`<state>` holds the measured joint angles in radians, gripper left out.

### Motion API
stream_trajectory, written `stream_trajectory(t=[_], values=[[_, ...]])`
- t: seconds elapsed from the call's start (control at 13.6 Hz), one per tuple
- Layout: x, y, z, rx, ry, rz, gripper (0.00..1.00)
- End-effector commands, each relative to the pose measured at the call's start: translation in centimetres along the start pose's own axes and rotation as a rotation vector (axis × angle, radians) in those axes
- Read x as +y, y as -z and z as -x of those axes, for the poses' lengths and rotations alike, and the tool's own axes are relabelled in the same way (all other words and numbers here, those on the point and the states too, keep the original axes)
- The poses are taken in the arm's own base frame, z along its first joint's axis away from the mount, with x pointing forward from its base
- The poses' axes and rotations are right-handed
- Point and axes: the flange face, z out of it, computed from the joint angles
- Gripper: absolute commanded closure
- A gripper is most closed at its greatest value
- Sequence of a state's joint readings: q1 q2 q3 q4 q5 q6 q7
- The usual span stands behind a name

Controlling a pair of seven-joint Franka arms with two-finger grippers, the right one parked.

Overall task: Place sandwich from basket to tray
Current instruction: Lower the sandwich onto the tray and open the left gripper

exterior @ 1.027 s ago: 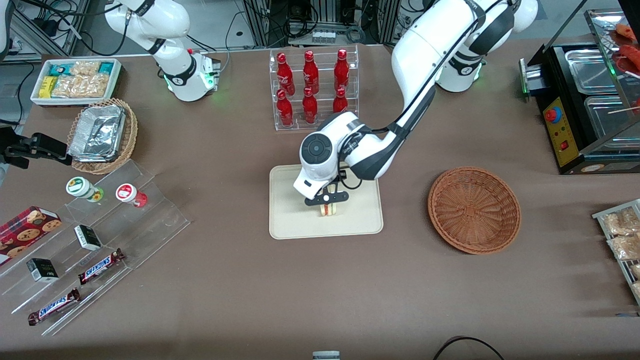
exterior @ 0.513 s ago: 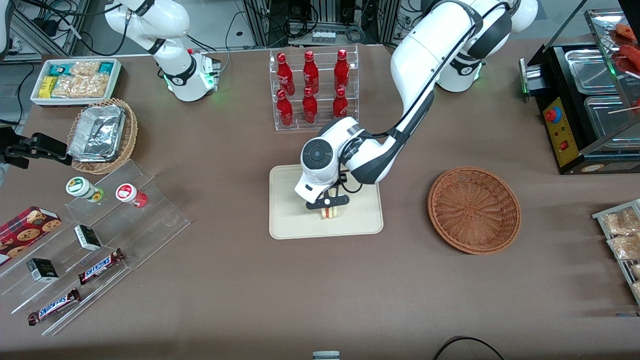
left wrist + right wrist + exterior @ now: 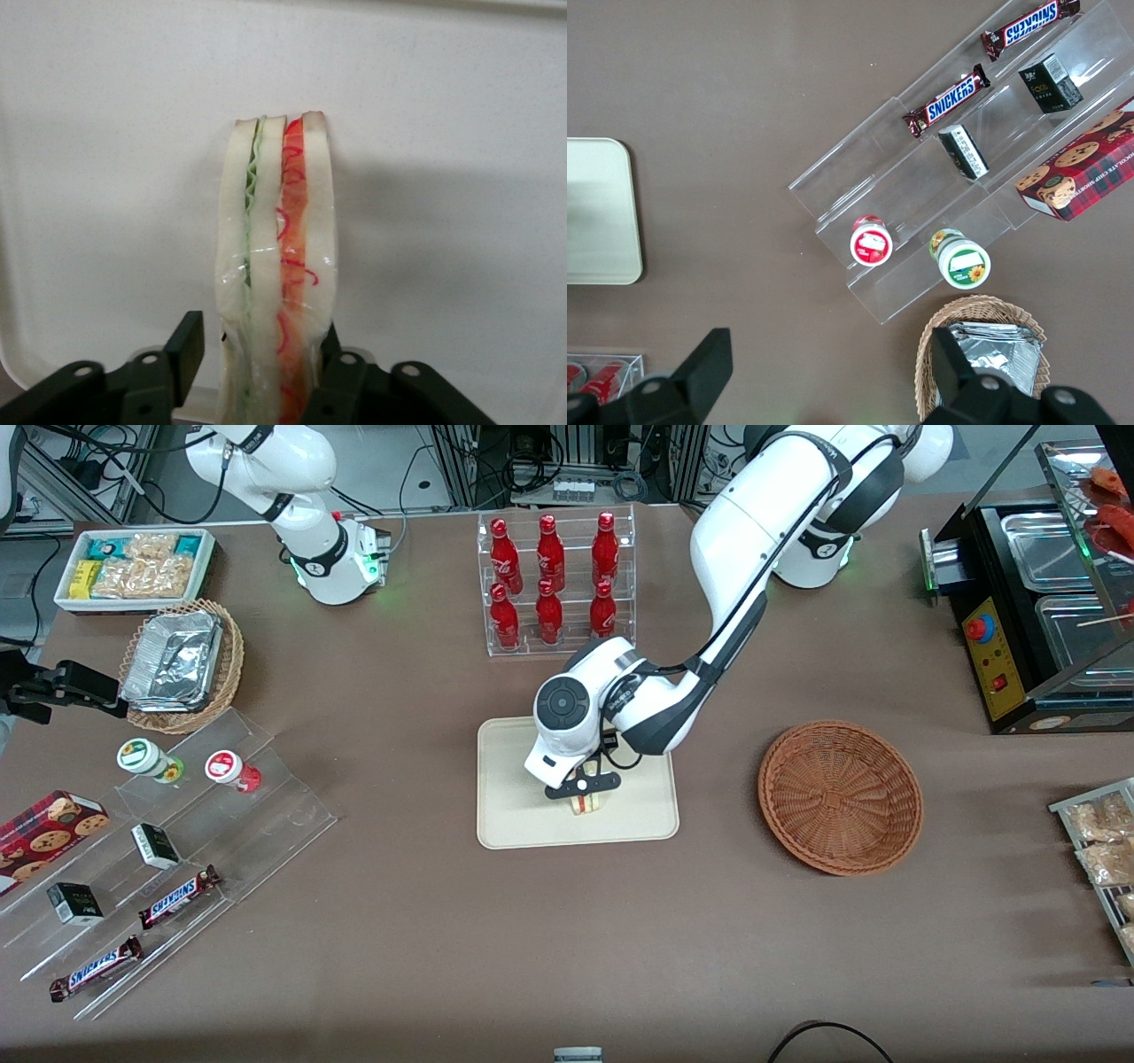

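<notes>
The sandwich [image 3: 585, 806] [image 3: 279, 266] stands on its edge on the cream tray [image 3: 514, 815] [image 3: 443, 133], with its green and red filling layers facing the wrist camera. My left gripper [image 3: 583, 790] [image 3: 260, 341] hangs straight over it, open, with the sandwich between its fingers. One finger [image 3: 188, 345] stands a small gap away from the bread, while the other lies against the red-filling side. The reddish-brown wicker basket [image 3: 840, 797] sits beside the tray toward the working arm's end, with nothing in it.
A clear rack of red bottles [image 3: 554, 584] stands farther from the camera than the tray. Toward the parked arm's end are a tan basket of foil containers [image 3: 182, 664], a white snack bin [image 3: 133, 567] and an acrylic snack shelf [image 3: 177, 824]. A black appliance [image 3: 1036, 602] stands at the working arm's end.
The gripper has sunk slightly with the sandwich, which now rests on the tray. The basket has not moved.
</notes>
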<state>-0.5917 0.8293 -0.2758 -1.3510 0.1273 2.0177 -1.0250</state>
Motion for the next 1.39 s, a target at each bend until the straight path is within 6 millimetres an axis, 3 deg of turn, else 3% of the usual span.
stream_trajectory(t=[0.0, 0.22, 0.37, 0.66, 0.81, 1.03, 1.17, 1.32], values=[[0.6, 1.4, -0.4, 0.03, 0.034, 0.009, 0.0], [0.1, 4.8, -0.8, 0.019, 0.051, -0.001, 0.0], [-0.5, 8.3, -1.0, -0.003, 0.049, -0.028, 0.0], [-1.5, 15.1, 0.1, -0.022, 0.017, -0.008, 0.0], [-2.3, 17.1, 0.5, -0.028, -0.044, -0.007, 0.0], [-5.6, 19.4, -1.2, -0.022, -0.139, -0.048, 0.0], [-8.6, 20.9, -2.9, -0.017, -0.081, -0.085, 0.0], [-10.9, 20.9, -2.9, -0.008, -0.079, -0.111, 0.0]])
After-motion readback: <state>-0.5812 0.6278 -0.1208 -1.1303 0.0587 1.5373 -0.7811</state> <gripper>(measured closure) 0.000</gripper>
